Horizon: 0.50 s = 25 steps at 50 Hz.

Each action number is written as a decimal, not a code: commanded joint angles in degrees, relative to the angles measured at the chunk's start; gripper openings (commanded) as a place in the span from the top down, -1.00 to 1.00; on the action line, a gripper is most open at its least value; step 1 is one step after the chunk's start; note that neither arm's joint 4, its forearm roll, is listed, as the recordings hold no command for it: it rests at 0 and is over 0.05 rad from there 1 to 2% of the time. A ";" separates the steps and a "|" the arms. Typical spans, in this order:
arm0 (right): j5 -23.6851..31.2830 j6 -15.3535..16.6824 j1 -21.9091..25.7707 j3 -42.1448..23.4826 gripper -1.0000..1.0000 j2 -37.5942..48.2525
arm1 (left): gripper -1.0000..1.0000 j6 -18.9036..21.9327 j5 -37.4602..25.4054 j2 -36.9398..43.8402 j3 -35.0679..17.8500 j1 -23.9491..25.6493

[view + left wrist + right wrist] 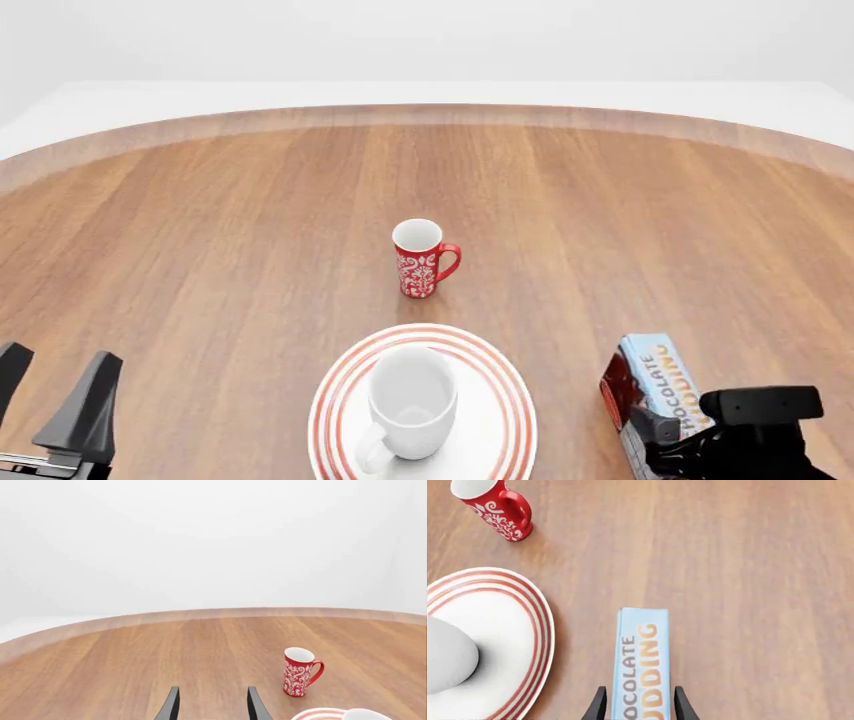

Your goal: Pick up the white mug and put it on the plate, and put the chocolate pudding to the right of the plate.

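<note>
a round-edged wooden table (240,230) with lengthwise grain and a pale rim fills the scene; behind it, a plain white backdrop, evenly and softly lit.

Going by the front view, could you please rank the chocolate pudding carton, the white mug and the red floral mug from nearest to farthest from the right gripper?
1. Light-blue chocolate pudding carton, between the right gripper's fingers.
2. Plain white ceramic mug, to its left, on the red-ringed plate.
3. Red floral-patterned mug, farther out, mid-table.

Lower centre of the front view: white mug (410,403) on plate (507,400); chocolate pudding (659,385) lower right; patterned mug (422,259) above, mid-frame.
</note>
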<state>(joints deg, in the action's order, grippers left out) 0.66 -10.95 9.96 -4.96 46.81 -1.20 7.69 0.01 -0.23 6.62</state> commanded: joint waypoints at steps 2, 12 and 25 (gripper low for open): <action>0.49 -0.49 0.51 1.67 -1.00 1.14 | -1.00 -0.02 0.08 0.00 -0.03 0.05; 10.63 -0.35 0.46 -3.29 -1.00 -7.50 | -1.00 0.00 0.16 0.00 -0.07 0.13; 15.82 -0.27 1.09 -6.25 -1.00 -12.03 | -1.00 -0.08 0.31 0.00 -0.05 0.24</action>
<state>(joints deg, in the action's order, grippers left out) 12.09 -11.24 10.65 -9.05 38.32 -1.23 7.92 0.01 -0.28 6.78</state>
